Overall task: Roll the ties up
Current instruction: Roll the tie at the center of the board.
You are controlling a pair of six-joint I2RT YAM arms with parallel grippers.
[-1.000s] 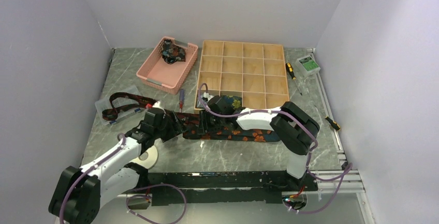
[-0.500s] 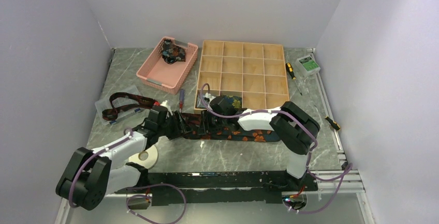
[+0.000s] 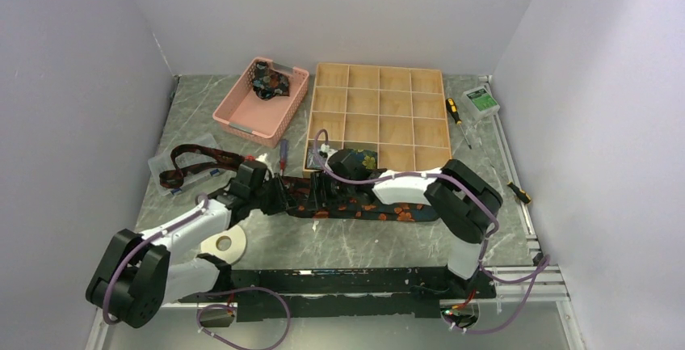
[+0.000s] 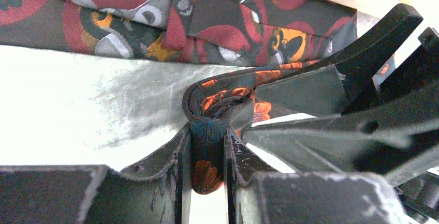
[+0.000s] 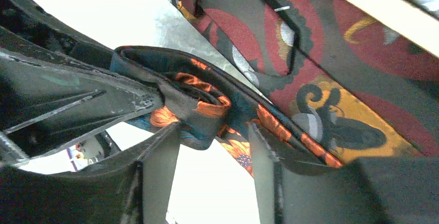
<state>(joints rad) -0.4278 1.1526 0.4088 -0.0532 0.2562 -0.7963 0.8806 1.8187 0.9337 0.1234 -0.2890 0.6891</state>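
Note:
A dark navy tie (image 3: pixel 380 208) with orange flowers lies across the middle of the table. Its left end is curled into a small roll (image 4: pixel 217 102). My left gripper (image 3: pixel 283 194) (image 4: pixel 207 151) is shut on that rolled end, the fabric pinched flat between its pads. My right gripper (image 3: pixel 317 194) (image 5: pixel 212 141) faces it from the right and stands open, its fingers either side of the roll (image 5: pixel 199 107) without squeezing it. A maroon tie (image 3: pixel 194 156) (image 4: pixel 222 22) lies just behind. Rolled ties sit in the pink basket (image 3: pixel 271 83) and the wooden organizer (image 3: pixel 361 158).
The pink basket (image 3: pixel 234 120) and the wooden compartment tray (image 3: pixel 380 103) stand at the back. A white tape ring (image 3: pixel 222 243) lies by the left arm. Screwdrivers (image 3: pixel 456 111) (image 3: pixel 519 193) and a small green box (image 3: pixel 482 101) are at the right.
My left gripper has slid right to the tie's rolled end and closed on it. My right gripper has widened around the same roll.

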